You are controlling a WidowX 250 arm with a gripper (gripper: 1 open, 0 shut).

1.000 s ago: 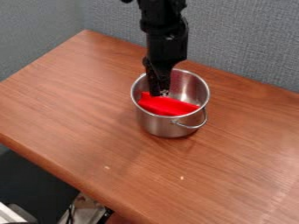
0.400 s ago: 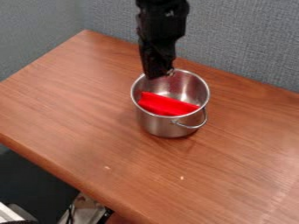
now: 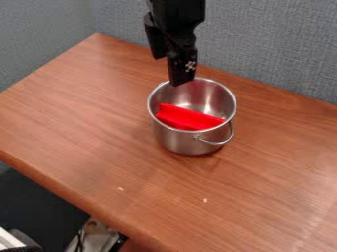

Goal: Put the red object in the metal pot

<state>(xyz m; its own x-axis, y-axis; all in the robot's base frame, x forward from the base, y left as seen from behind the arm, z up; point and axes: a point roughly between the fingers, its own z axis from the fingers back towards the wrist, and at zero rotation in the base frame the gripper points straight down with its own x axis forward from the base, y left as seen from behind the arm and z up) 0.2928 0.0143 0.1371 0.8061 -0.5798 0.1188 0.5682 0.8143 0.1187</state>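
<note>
Inside the metal pot (image 3: 180, 141): the red object (image 3: 188, 118), bright and elongated, lying across the near half of the interior, one end toward 9 o'clock and the other toward 4 o'clock as the camera sees it.
Fingers (image 3: 170, 67): spread apart and released, grasping nothing; they hang above the 11 o'clock side of the pot in the view, apart from the red object.
Robot arm (image 3: 175, 12): black, reaching down from 12 o'clock at the top of the frame.
Metal pot: upright, round and shiny, just off the frame's center toward 1 o'clock, a loop handle (image 3: 216, 140) showing at about 5 o'clock on its side.
Bench (image 3: 99, 128): brown wood grain beneath the pot, its far edge meeting a gray textured wall (image 3: 283, 44) behind.
Toward 7 o'clock, past the bench's edge: a dark area with pale items and what look like cables, too small to identify.
</note>
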